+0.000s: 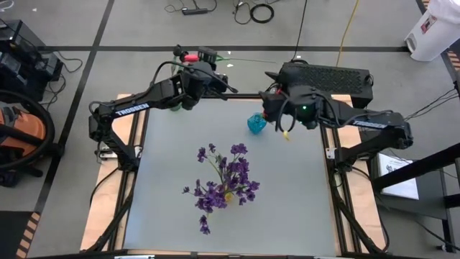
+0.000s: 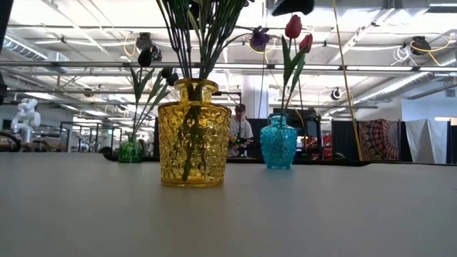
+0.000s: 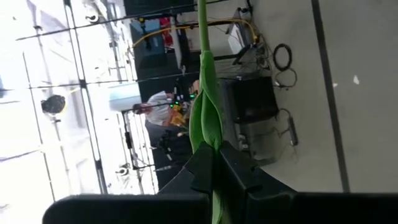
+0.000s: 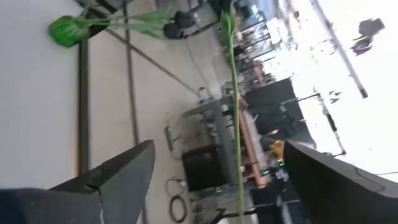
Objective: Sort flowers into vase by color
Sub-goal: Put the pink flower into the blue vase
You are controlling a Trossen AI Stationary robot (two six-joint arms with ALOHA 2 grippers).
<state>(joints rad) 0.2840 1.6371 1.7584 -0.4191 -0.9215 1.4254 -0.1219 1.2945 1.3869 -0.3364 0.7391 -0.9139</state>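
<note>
With the left gripper (image 3: 214, 163) clamped on a green stem (image 3: 206, 81) at twelve o'clock, the wide-open right gripper (image 4: 214, 180) should close squarely around it before handover.

Overhead view straight down, low view level and close, both sharing the yellow vase (image 2: 193, 133).

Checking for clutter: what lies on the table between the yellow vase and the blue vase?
Nothing: in the low view, bare tabletop separates the yellow vase from the blue vase.
</note>
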